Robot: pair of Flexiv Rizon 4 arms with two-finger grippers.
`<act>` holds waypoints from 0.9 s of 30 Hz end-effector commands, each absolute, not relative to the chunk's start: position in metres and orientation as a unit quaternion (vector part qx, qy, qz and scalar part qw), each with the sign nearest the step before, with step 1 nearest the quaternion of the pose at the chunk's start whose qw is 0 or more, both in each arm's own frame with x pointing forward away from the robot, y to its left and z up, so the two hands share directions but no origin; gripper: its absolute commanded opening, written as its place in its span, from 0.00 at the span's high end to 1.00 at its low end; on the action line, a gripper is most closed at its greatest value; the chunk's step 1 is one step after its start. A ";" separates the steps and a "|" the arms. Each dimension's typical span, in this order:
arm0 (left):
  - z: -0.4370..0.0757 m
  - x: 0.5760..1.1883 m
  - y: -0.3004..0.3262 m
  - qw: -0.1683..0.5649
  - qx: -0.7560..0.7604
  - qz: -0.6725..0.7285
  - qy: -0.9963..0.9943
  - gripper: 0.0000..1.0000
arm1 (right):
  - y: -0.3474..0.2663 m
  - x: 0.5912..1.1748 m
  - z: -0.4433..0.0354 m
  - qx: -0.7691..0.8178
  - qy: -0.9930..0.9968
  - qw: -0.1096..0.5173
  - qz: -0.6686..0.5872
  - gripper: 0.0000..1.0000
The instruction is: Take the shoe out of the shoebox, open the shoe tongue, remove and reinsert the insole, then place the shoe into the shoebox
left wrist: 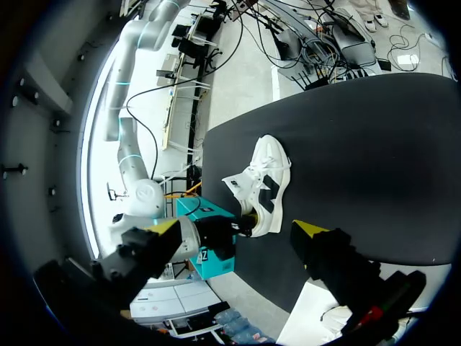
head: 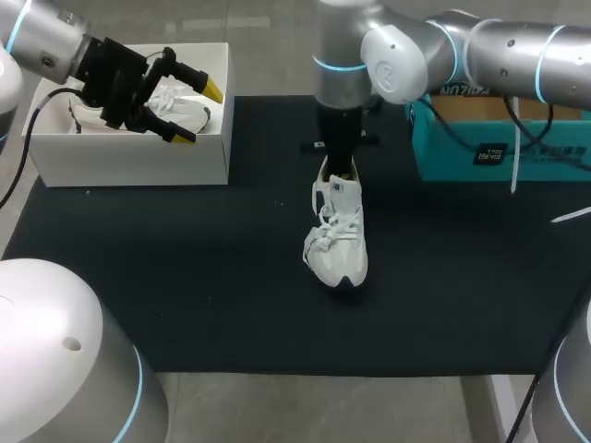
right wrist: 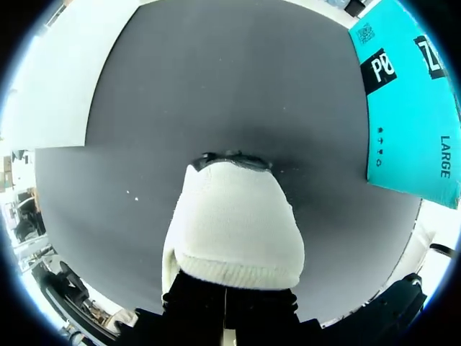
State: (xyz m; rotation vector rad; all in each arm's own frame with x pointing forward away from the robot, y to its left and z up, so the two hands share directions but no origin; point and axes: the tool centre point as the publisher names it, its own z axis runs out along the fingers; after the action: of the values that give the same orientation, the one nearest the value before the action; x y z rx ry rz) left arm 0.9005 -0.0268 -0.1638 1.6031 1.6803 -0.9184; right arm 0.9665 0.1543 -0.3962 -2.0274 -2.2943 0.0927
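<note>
Hard up against your R wrist cam is the heel of the white shoe [right wrist: 234, 231], its knit collar filling the space just ahead of the R gripper [head: 340, 164]. From the head cam, that gripper comes straight down onto the heel end, approx. mid-table. The yellow tips are mostly hidden by the shoe, so you can't tell whether it's clamped on the heel or only resting there. The shoe sits sole-down on the black mat [head: 185, 277], out of the box, laces up, with the toe pointing toward the robot's side and the heel toward the far edge. It's well apart from the white shoebox [head: 129, 161], which stands at the mat's far L corner. Your L gripper [head: 199, 113] hovers over that box, wide open and holding nothing, w/ both yellow tips spread above a second shoe [head: 171, 100] lying inside. A teal box [head: 462, 148] stands at the far R, near the R arm, not touching the shoe. From the L wrist cam you look across the mat at the shoe, w/ its heel at the R gripper.
</note>
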 end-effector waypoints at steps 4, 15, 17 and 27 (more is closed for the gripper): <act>-0.164 0.901 -0.027 0.316 0.610 -0.348 0.638 0.00 | 0.164 0.965 -0.424 -0.656 -0.751 0.071 0.031 1.00; -0.164 0.901 -0.027 0.316 0.610 -0.348 0.638 0.00 | 0.170 0.943 -0.381 -0.663 -0.746 0.050 0.020 1.00; -0.164 0.901 -0.027 0.316 0.610 -0.348 0.638 0.00 | 0.169 0.939 -0.374 -0.664 -0.746 0.043 0.022 1.00; -0.164 0.901 -0.027 0.316 0.610 -0.348 0.638 0.00 | 0.163 0.927 -0.379 -0.673 -0.738 0.045 0.025 1.00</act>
State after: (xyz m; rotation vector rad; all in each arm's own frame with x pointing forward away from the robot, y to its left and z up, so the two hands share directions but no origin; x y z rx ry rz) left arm 0.9005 -0.0268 -0.1638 1.6032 1.6803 -0.9184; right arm 0.9317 0.1657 -0.3725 -2.0556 -2.2562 0.1029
